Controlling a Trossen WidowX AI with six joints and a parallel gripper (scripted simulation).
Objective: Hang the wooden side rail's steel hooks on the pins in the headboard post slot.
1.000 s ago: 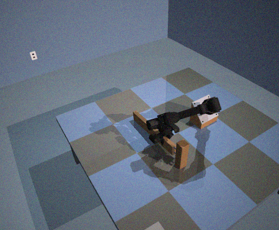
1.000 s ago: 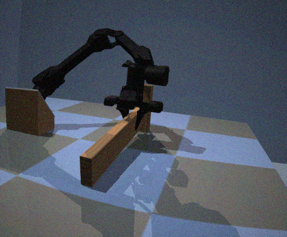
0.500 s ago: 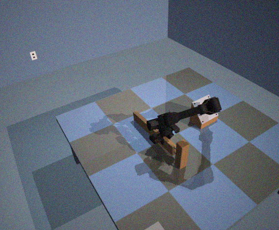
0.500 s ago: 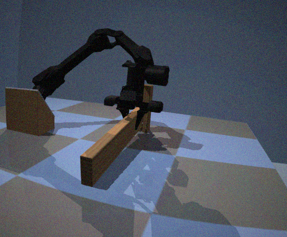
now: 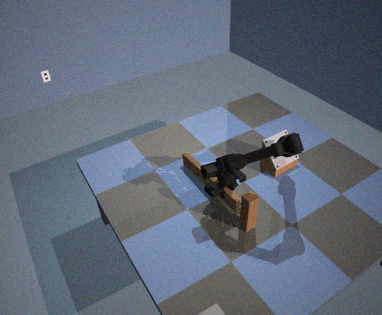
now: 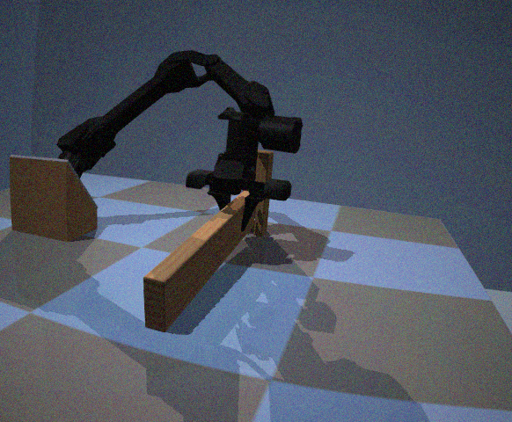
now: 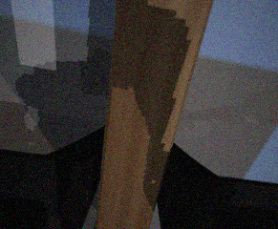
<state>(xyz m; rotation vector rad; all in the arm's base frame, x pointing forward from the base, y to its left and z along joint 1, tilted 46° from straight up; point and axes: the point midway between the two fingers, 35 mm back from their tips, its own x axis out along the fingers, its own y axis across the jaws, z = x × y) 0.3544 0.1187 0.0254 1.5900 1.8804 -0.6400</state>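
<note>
The wooden side rail runs toward the upright headboard post. Its far end appears to rest on the table, and its post end is raised. My gripper is shut on the rail, a finger on each side, nearer the post end. In the top view a narrow gap shows between the rail's end and the post, with a small greyish bit of hook in it. The pins and the slot are hidden, so I cannot tell whether the hooks touch the pins.
A wooden wedge block with a white sloped plate stands under the arm's base, to one side of the rail. The checkered table extends around the rail and post.
</note>
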